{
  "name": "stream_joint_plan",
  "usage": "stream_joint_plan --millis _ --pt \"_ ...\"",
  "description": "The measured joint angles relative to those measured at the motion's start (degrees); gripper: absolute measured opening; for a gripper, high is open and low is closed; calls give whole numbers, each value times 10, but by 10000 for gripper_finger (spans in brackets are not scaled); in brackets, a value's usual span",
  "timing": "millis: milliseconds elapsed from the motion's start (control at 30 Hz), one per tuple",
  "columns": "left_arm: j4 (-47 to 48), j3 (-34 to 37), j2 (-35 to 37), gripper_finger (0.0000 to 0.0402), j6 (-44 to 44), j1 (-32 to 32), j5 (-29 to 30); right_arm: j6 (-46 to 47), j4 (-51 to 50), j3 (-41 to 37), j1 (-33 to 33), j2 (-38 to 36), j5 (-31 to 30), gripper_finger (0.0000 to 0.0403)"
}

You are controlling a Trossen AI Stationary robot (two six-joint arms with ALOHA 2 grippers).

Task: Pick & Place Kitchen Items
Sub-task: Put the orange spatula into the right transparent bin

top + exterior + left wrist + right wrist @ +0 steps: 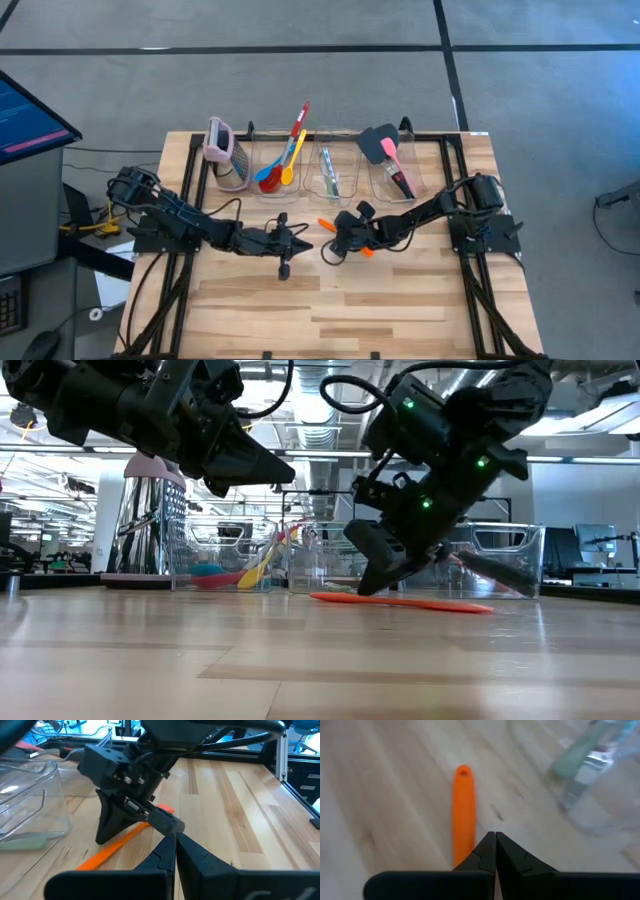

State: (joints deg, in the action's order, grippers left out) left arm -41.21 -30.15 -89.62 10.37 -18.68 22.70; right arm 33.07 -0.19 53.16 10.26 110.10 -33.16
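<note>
1. Looking down from the high view, I see my right gripper [338, 243] lowered at mid-table over a flat orange plastic spatula [327, 224] that lies on the light wooden table [400, 300]. My left gripper [296, 240] waits just beside it. Behind them stand three clear plastic bins [330, 172] holding the other utensils, with a pink-topped metal grater [226, 153] at the row's left end.
2. In the low view, the orange spatula [400, 601] lies flat on the table and my right gripper [375, 575] reaches down to it.
3. In the left wrist view, my left fingers [192, 852] are pressed together, holding nothing; the right gripper [112, 830] stands on the orange handle [115, 847].
4. In the right wrist view, my right fingers [485, 855] meet tip to tip beside the orange handle [463, 810]; nothing sits between them.
</note>
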Motion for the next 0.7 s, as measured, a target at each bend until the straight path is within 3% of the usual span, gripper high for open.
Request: stream_joint_plan --millis 533,700 --pt "0 0 0 2 0 5 0 -29 38 12 17 0 154 0" --pt "0 0 0 2 0 5 0 -22 56 11 29 0 164 0"
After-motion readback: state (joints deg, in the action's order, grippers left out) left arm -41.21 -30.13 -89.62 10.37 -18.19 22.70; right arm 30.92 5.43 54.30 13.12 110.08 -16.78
